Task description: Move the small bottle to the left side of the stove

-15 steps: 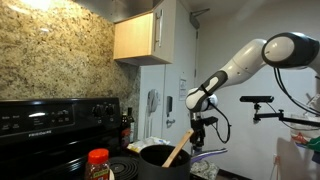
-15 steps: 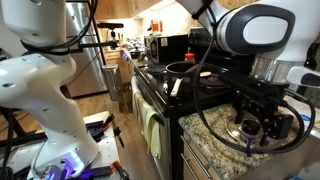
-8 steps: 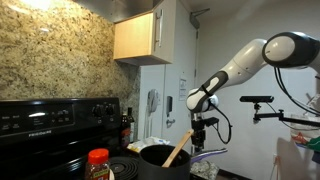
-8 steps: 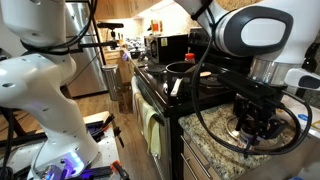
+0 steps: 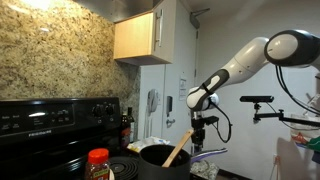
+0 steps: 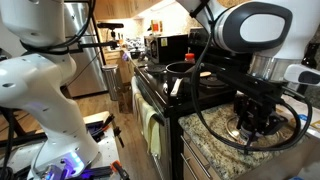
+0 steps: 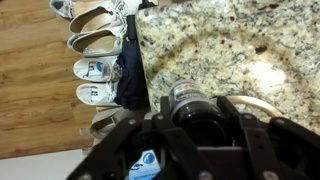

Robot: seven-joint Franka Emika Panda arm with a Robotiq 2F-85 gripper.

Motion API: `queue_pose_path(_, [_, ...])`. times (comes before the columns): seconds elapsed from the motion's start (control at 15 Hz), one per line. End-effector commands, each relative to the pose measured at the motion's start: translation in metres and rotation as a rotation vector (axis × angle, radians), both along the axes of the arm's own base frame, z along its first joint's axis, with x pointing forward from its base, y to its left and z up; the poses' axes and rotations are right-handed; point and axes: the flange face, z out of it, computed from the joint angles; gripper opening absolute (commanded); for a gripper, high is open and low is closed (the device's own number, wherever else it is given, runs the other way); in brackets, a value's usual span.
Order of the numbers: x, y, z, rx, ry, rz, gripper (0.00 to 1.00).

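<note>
A small bottle [image 5: 98, 163] with a red cap and orange-brown contents stands on the black stove [image 5: 60, 115] in the foreground of an exterior view. My gripper [image 5: 203, 128] is far from it, beyond the pot and low over the granite counter [image 6: 215, 135] beside the stove [image 6: 190, 85]. In the wrist view my gripper [image 7: 196, 101] has its fingers against both sides of a different, round bottle [image 7: 187, 97] with a dark lid and a pale labelled body. That bottle stands upright on the granite [image 7: 220, 50].
A black pot [image 5: 160, 157] with a wooden spoon [image 5: 178, 150] sits on the stove. Taller dark bottles [image 5: 126, 125] stand by the back panel. The counter edge drops to a wooden floor with shoes [image 7: 95, 45]. A white robot body [image 6: 40, 90] fills the foreground.
The jaws have drawn in from wide open until they meet the dark-lidded bottle's sides. The arm has hardly moved, and the red-capped bottle has stayed put.
</note>
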Motion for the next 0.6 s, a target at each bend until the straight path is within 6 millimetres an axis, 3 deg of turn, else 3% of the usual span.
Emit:
queue_pose_path(0.0, [-0.014, 0.019, 0.050, -0.026, -0.065, 0.034, 0.24])
queue_pose_path(0.2, [-0.018, 0.041, 0.101, -0.081, -0.116, 0.092, 0.24])
queue_pose_path(0.53, [-0.011, 0.109, 0.182, -0.196, -0.125, 0.274, 0.24])
